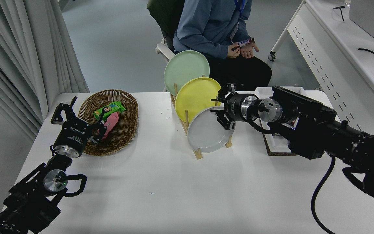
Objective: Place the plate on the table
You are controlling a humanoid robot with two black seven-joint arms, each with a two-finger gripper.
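At frame centre, the grey plate point(208, 134) stands on edge in the front slot of the wooden rack point(197, 152) on the white bench point(180, 188), with the yellow plate point(194, 96) behind it. The right gripper point(222, 109) hovers at its upper right rim, jaws spread, gripping nothing. The left gripper point(76, 122) sits lower left, jaws open.

The lower half of the surface point(180, 195) lies bare, a wide lane across the frame. At centre the wooden rack point(198, 152) and its upright plates block passage; the wicker basket point(110, 122) fills the left, a white tray point(279, 148) the right
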